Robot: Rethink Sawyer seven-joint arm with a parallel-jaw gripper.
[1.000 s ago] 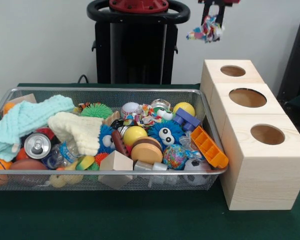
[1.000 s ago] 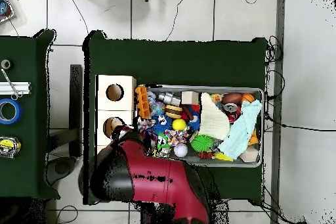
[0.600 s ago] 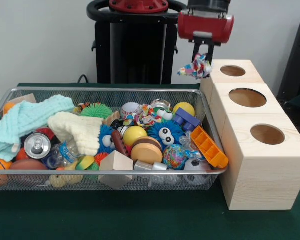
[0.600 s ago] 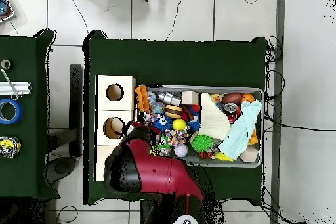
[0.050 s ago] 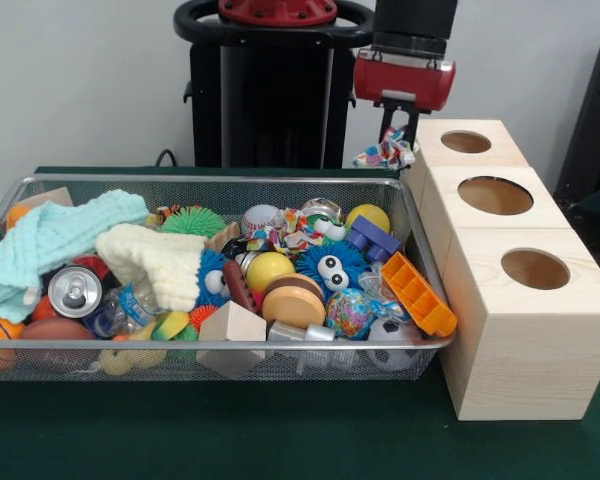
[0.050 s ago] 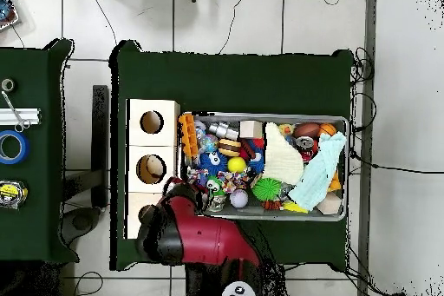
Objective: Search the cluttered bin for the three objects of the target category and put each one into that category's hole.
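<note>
Between the claw's [image 5: 395, 135] closed-in fingers a multicoloured crumpled wrapper [image 5: 384, 154] is pinched, its crinkled folds hanging just below the tips; in the overhead view the claw itself is hidden under the red and black arm [image 6: 195, 239]. Directly beneath and slightly to the camera's left of the claw lies the far right corner of the wire bin [image 5: 405, 212], while the far hole [image 5: 466, 142] of the wooden box [image 5: 510, 260] sits close beside the claw on the camera's right, with the other two holes further toward the camera. The wrapper is judged not yet over any hole. A miss could be caused by a release made here: the wrapper would be dropped back into the bin or onto the box's edge. Crumpled edges could also be snagged on the hole's rim, so the wrapper might be left draped there.
</note>
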